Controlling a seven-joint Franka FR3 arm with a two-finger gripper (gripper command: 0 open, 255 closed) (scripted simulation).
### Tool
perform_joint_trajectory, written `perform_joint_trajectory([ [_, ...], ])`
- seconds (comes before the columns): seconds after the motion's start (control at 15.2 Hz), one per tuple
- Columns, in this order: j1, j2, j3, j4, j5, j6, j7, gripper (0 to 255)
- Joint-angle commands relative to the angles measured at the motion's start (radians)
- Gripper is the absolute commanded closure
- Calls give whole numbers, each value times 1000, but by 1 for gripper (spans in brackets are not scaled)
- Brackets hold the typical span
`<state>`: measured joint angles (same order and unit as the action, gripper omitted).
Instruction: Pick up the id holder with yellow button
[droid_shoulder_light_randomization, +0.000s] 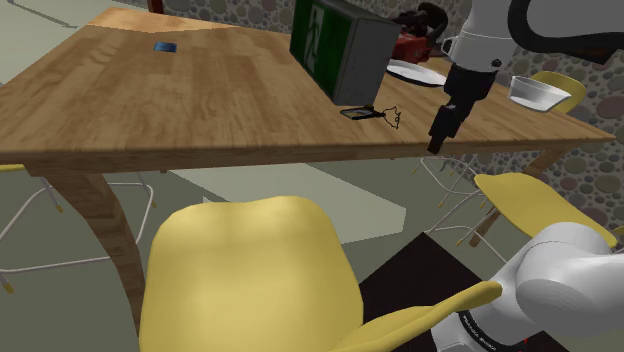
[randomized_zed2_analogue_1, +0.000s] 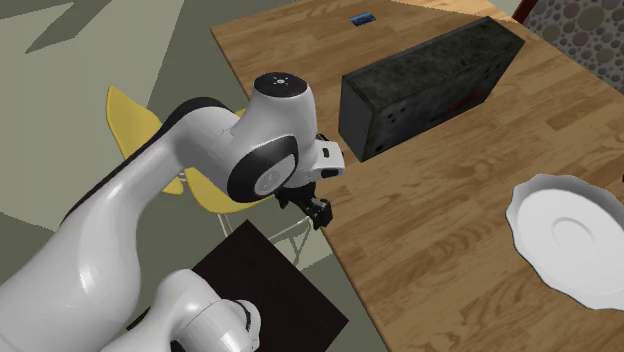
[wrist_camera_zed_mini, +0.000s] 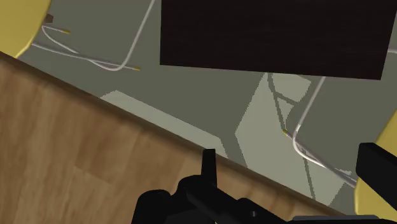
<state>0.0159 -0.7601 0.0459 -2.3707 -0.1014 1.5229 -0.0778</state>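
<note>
Right, the end effector (droid_shoulder_light_randomization: 438, 136) hangs tip-down just off the near edge of the wooden surface (droid_shoulder_light_randomization: 200, 95). Can't tell if it's open or shut; nothing seen in it. Nearest thing is the id holder (droid_shoulder_light_randomization: 357, 113), small, dark & flat. It lies on the surface near that edge, apart from the end effector, to its left in the shoulder view. Yellow button too small to make out. Just beyond the holder stands a dark box w/ green face (droid_shoulder_light_randomization: 335, 50). Step, I'd say: approach, pre-grasp. Next move calls for shifting over the holder, lining up, then a low careful descent, since it's flat.
</note>
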Motion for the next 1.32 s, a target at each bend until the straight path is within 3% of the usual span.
perform_joint_trajectory([
  [0.0, 0, 0, 0, 0, 0, 0, 0, 0],
  [0.33, 57, 244, -69, 262, 55, -76, -193, 0],
  [0.73, 111, 544, -124, 631, 148, -235, -421, 0],
  [1.25, 109, 518, -122, 501, 145, -131, -425, 0],
])
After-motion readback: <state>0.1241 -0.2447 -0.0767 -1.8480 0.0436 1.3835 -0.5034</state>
